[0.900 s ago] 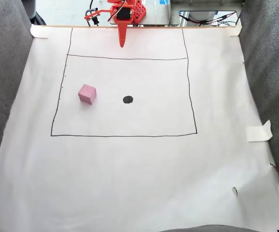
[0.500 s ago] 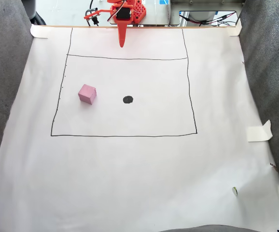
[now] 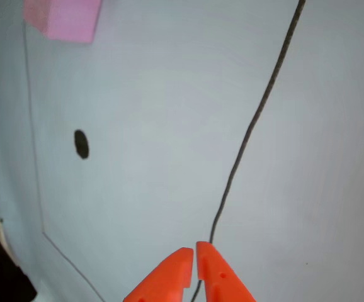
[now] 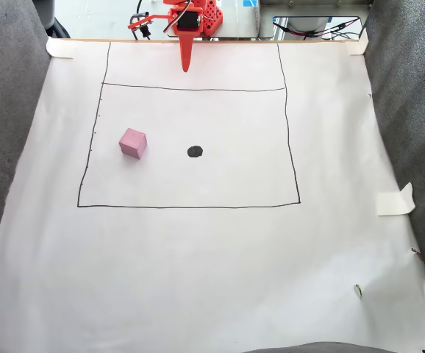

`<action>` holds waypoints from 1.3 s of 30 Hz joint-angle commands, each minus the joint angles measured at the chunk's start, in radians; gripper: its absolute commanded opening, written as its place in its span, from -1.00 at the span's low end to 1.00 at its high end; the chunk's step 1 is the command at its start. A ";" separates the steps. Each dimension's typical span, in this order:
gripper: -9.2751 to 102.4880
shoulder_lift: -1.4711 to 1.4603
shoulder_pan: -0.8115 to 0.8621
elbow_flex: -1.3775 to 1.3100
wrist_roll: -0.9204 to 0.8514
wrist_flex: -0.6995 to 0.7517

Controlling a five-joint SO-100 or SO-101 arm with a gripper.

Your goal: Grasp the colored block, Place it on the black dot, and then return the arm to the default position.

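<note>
Pink foam cube (image 4: 133, 143) sits inside the drawn rectangle at about seven o'clock from your pressed-together orange gripper (image 4: 186, 68), just nine-o'clock-side of the black dot (image 4: 195, 151), untouched.

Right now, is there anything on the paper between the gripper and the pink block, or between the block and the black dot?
Nothing visible. Bare paper separates the gripper, pink block and black dot, crossed by one drawn line.
</note>
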 commanded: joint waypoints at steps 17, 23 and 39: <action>-0.84 -0.018 0.028 -0.031 0.031 -0.058; -0.84 -0.120 0.020 -0.172 0.067 -0.043; -0.84 -0.779 0.078 -0.838 0.250 0.064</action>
